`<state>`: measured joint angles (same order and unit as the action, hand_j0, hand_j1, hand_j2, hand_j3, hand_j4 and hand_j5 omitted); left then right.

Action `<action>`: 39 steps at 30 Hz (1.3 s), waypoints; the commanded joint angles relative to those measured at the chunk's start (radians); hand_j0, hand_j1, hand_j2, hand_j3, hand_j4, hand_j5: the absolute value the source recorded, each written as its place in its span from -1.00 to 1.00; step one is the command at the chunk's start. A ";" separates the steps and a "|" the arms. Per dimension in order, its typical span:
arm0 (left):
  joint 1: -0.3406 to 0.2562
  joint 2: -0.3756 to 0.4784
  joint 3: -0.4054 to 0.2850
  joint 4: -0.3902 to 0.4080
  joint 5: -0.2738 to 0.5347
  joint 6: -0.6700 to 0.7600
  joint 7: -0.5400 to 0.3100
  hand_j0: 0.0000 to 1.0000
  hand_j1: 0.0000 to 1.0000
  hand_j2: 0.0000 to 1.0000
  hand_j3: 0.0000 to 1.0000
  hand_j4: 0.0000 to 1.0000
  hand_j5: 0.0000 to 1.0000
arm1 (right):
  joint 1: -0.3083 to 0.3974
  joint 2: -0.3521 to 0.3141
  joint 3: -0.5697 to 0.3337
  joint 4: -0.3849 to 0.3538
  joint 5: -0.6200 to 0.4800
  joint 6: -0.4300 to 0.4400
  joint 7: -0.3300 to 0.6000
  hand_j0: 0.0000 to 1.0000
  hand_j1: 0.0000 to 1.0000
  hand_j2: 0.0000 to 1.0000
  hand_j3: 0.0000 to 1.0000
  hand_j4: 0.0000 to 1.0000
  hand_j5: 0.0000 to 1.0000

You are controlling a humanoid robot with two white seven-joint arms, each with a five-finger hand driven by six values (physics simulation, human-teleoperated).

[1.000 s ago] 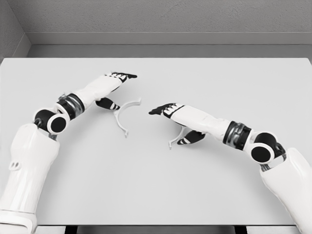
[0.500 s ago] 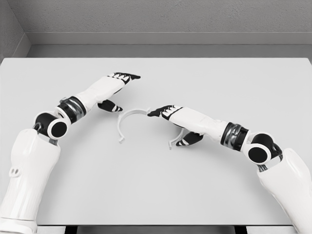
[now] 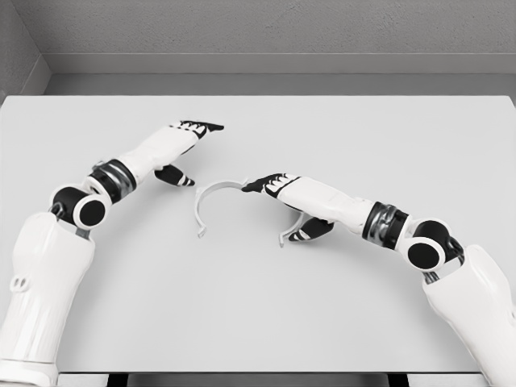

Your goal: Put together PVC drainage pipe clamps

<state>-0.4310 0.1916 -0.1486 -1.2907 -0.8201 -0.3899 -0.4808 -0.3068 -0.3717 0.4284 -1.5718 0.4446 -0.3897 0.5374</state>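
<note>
Step in hand, as judged: bringing the two clamp halves together. The second half (image 3: 289, 230) lies on the table (image 3: 258, 306) under the right hand (image 3: 278, 187), fingers extended, grasping nothing. The first half (image 3: 211, 201) lies free, just beside the right fingertips. Farther back, the left hand (image 3: 181, 143) is released. Next move calls for gripping one half and aligning its ends with the other.
</note>
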 commanded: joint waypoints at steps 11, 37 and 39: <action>0.032 0.005 -0.006 -0.033 0.009 -0.015 -0.002 1.00 1.00 1.00 1.00 1.00 1.00 | -0.006 0.016 0.009 0.007 -0.004 0.002 -0.001 1.00 1.00 1.00 1.00 1.00 1.00; 0.144 0.025 -0.014 -0.186 0.012 -0.017 -0.002 1.00 1.00 1.00 1.00 1.00 1.00 | -0.028 0.045 0.052 0.006 -0.006 0.005 -0.005 1.00 1.00 1.00 1.00 1.00 1.00; 0.147 0.025 -0.014 -0.193 0.012 -0.017 -0.002 1.00 1.00 1.00 1.00 1.00 1.00 | -0.028 0.045 0.052 0.004 -0.006 0.005 -0.005 1.00 1.00 1.00 1.00 1.00 1.00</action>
<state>-0.2838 0.2163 -0.1614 -1.4742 -0.8145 -0.4078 -0.4836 -0.3344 -0.3270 0.4783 -1.5662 0.4451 -0.3874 0.5331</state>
